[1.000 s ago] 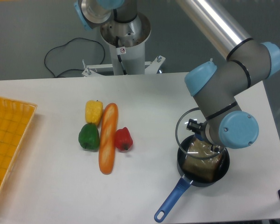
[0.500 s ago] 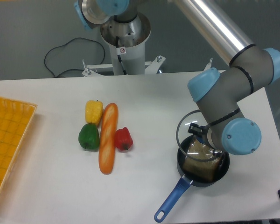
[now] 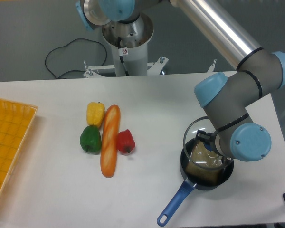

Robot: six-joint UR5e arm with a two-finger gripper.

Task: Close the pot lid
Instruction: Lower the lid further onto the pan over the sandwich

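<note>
The round clear glass lid with its thin metal rim (image 3: 192, 137) hangs tilted just above the small dark blue-black pan with the long blue handle (image 3: 195, 180), which sits at the near right of the white table (image 3: 156, 95). The grey and light-blue arm's two-finger gripper (image 3: 210, 145) holds the lid, its fingers closed on it. Off to the left, a long baguette (image 3: 109, 140) lies among yellow (image 3: 95, 113), green (image 3: 90, 139) and red (image 3: 125, 141) peppers, and an orange tray (image 3: 7, 147) sits at the far left edge.
</note>
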